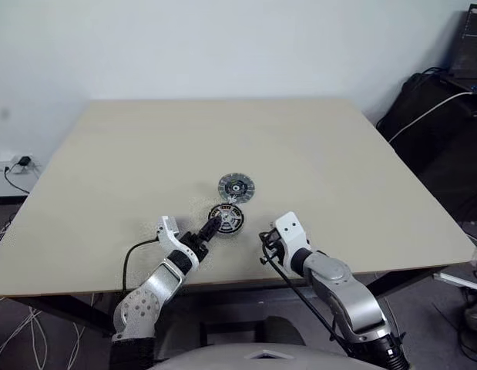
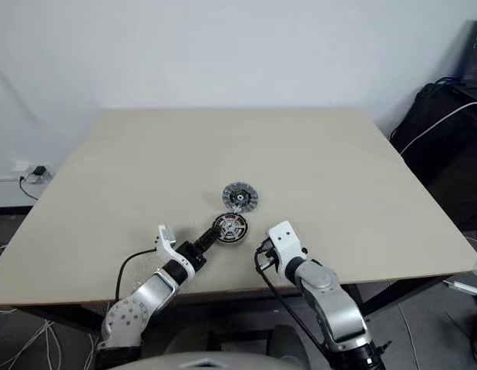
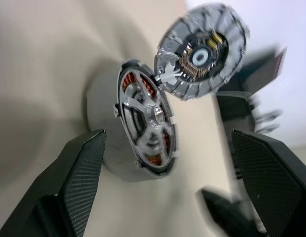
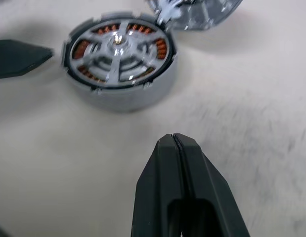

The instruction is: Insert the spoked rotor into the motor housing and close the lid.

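The motor housing (image 1: 226, 219) sits near the front middle of the table. The silver spoked rotor (image 4: 117, 47) lies inside it, with copper windings showing between its spokes. The ribbed grey lid (image 1: 236, 187) lies flat just behind the housing, its dark centre facing up and its edge touching the housing's rim. My left gripper (image 1: 209, 227) is open right by the housing's left side, and the housing (image 3: 143, 128) appears between its fingers (image 3: 78, 173) without contact. My right gripper (image 4: 173, 138) is shut and empty on the near right of the housing, a short gap away.
The beige table (image 1: 338, 154) stretches wide behind the parts, and its front edge runs close beneath both wrists. A black bag with a white cable (image 1: 438, 131) stands off the table's right side. A wall socket with cords (image 1: 15, 163) is at the far left.
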